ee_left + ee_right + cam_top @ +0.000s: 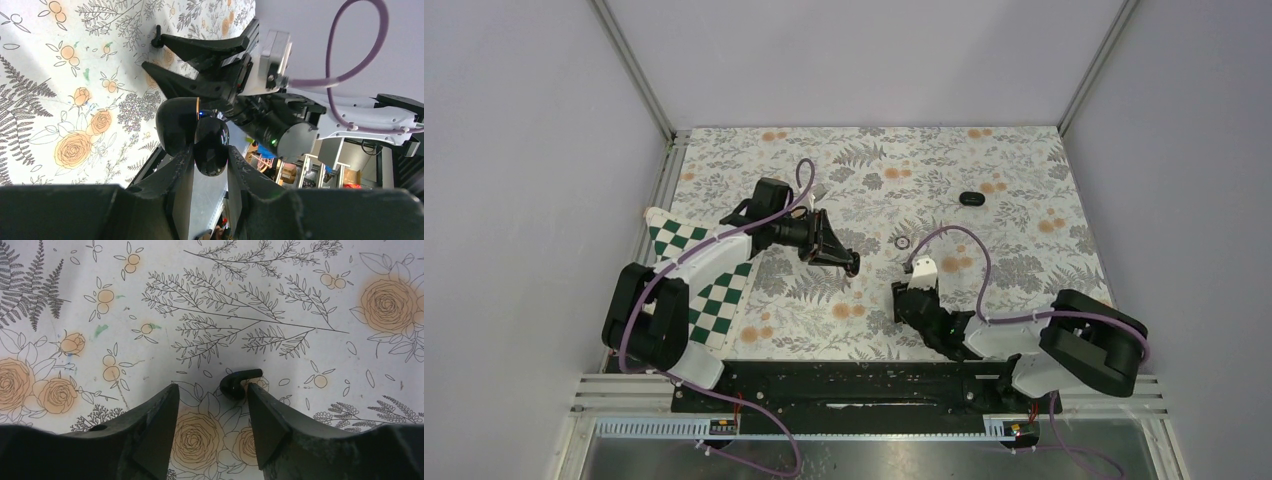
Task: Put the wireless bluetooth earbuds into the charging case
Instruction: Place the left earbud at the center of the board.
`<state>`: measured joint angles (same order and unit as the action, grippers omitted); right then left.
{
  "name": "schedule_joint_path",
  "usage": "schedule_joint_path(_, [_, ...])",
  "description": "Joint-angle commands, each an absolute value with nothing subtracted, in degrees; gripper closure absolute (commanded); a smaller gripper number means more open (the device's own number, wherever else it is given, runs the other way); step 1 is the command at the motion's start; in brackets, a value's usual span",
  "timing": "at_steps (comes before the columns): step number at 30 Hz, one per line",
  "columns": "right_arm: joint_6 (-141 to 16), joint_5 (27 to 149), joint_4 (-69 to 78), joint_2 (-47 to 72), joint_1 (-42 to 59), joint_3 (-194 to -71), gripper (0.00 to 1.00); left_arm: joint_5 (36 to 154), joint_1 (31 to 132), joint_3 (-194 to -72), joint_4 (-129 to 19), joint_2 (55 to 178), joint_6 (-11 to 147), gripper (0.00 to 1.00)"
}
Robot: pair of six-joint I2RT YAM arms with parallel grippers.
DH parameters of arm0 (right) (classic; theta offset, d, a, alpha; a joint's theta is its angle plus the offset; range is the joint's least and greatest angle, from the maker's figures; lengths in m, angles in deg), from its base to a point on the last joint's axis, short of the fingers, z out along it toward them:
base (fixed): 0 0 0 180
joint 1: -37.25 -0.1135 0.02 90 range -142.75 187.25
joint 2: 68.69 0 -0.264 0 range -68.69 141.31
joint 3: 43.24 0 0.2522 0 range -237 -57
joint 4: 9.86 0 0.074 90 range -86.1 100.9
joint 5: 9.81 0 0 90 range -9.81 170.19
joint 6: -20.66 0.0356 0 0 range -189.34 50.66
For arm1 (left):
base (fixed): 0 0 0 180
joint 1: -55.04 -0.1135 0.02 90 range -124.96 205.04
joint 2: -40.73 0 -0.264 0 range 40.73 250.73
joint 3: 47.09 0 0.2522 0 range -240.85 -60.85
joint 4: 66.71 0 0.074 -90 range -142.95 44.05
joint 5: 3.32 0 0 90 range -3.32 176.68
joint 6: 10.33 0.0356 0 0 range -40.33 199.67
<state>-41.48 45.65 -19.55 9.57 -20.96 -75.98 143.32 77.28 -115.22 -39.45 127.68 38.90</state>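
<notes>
My left gripper [210,156] is shut on the glossy black charging case [211,145] and holds it above the table; the case shows two rounded halves with a small blue light between them. In the top view this gripper [852,264] is at mid-table. One tiny black earbud [236,382] lies on the floral cloth, just inside the tip of the right finger of my open right gripper [212,390], which hangs low over it. That gripper [898,300] sits right of centre. The earbud also shows by its fingertip in the left wrist view [158,40]. The second earbud is not visible.
A thin dark ring with a pale centre [904,243] lies between the two grippers. A small black oval thing [972,198] lies at the back right; I cannot tell what it is. A green-and-white checkered board [686,262] lies under the left arm. Grey walls enclose the table.
</notes>
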Motion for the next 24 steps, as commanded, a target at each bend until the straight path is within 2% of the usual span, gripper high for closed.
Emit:
schedule_joint_path(1, [-37.34, 31.04, -23.0, 13.58, -25.66, -75.98, 0.37, 142.02, 77.48, -115.07, -41.26, 124.1, 39.49, 1.0])
schedule_joint_path(4, [-29.5, 25.64, -17.27, 15.18, -27.76, -77.96, 0.36, 141.21, 77.71, -113.44, -43.09, 122.85, 38.8, 1.0])
schedule_joint_path(11, [-0.88, 22.53, 17.84, 17.72, -27.88, -89.81, 0.4, 139.36, 77.81, -110.84, -44.2, 120.3, 38.78, 1.0])
schedule_joint_path(14, [3.87, 22.43, 22.26, 17.84, -27.92, -91.15, 0.37, 138.71, 77.83, -110.47, -44.27, 119.82, 38.94, 1.0])
schedule_joint_path(15, [4.84, 22.49, 23.31, 17.54, -27.92, -91.45, 0.32, 138.66, 77.89, -110.31, -44.25, 119.71, 38.82, 1.0])
schedule_joint_path(17, [5.76, 22.54, 24.86, 16.9, -27.95, -91.44, 0.29, 138.43, 77.96, -109.88, -44.25, 119.13, 38.83, 1.0])
schedule_joint_path(24, [2.86, 25.01, 21.07, 15.18, -27.9, -90.26, 0.29, 137.92, 78.24, -109.27, -44.25, 117.94, 38.91, 1.0])
